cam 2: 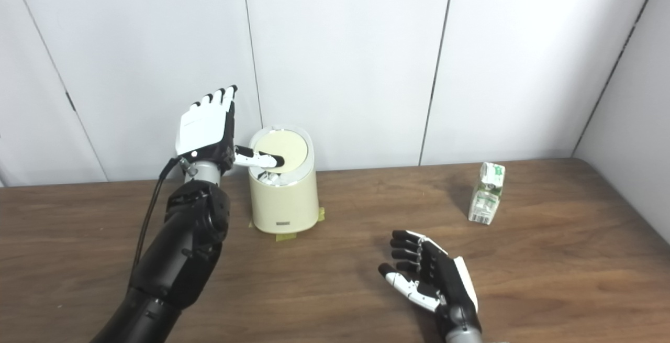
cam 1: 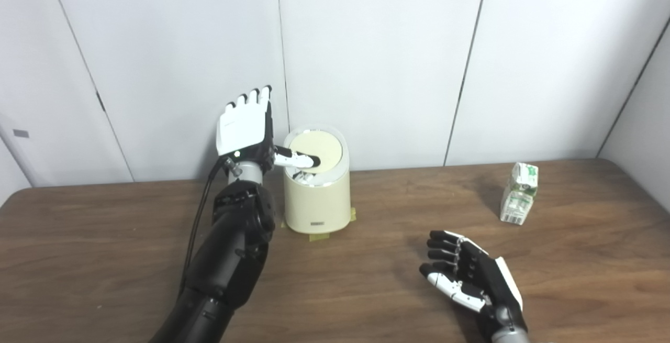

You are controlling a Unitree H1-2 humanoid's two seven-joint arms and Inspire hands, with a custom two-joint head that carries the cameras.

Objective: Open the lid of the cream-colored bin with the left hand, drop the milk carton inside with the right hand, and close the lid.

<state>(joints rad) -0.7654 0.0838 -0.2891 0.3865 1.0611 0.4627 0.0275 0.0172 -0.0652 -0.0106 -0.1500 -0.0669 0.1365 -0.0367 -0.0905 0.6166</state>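
The cream-colored bin (cam 1: 316, 204) stands at the back middle of the table, held down by tape. Its round lid (cam 1: 322, 149) is shut, with pale reflections on the shiny rim at the front. My left hand (cam 1: 246, 125) is raised beside the bin's left side, fingers straight up and apart, its thumb (cam 1: 298, 159) lying across the lid's front edge. The white and green milk carton (cam 1: 519, 192) stands upright at the back right. My right hand (cam 1: 466, 275) is part open and empty, palm facing left, low over the table, left of and nearer than the carton.
The wooden table (cam 1: 366, 280) runs to a white panelled wall (cam 1: 366, 44) just behind the bin. The table's right edge lies a little past the carton. My left forearm (cam 1: 230, 259) crosses the table in front of the bin's left side.
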